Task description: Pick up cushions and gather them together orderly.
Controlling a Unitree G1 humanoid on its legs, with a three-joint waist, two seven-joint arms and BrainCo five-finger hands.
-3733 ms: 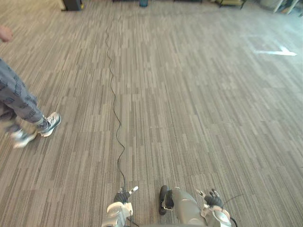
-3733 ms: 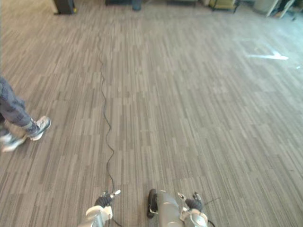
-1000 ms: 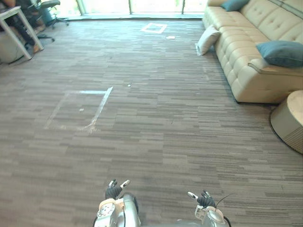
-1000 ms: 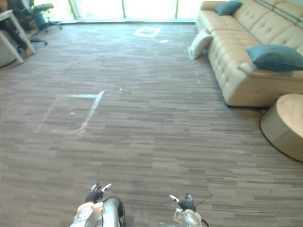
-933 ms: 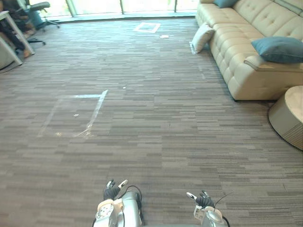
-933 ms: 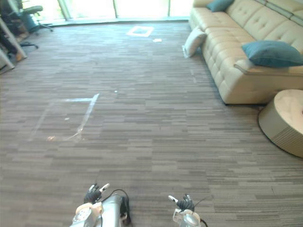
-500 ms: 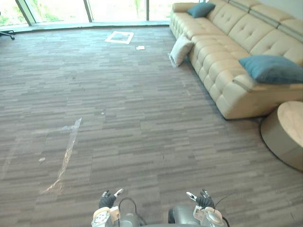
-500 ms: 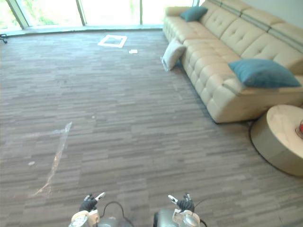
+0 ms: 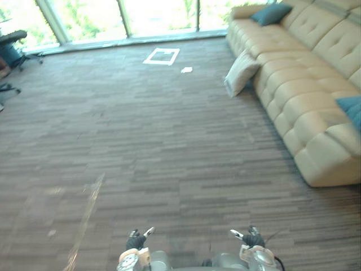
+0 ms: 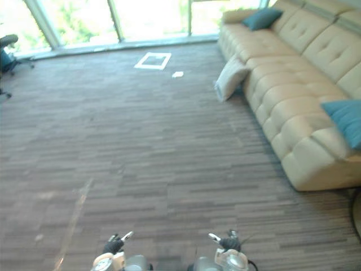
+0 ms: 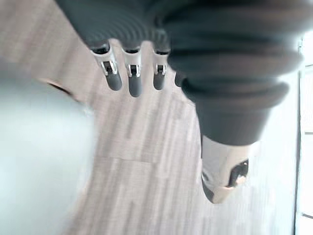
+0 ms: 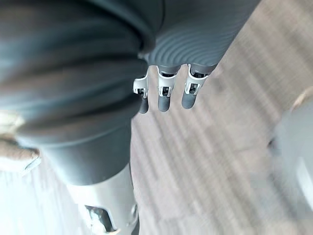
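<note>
A cream cushion (image 9: 241, 72) lies on the carpet, leaning against the front of the beige sofa (image 9: 299, 96). One teal cushion (image 9: 271, 13) sits at the sofa's far end, and another teal cushion (image 10: 345, 121) rests on the near seat at the right edge. My left hand (image 9: 136, 243) and right hand (image 9: 252, 239) hang low at the bottom of the view, far from all cushions. Both are open and hold nothing; straight fingers (image 11: 132, 73) show in the left wrist view, and straight fingers (image 12: 166, 93) in the right wrist view.
Grey striped carpet stretches between me and the sofa. A white tape square (image 9: 161, 56) and a scrap of paper (image 9: 186, 70) lie on the floor near the windows. An office chair (image 9: 12, 46) stands at the far left. A faint tape line (image 9: 84, 217) marks the near floor.
The camera has turned, so the sofa now sits further right and the round table has left the picture. Both hands stay low, open and empty.
</note>
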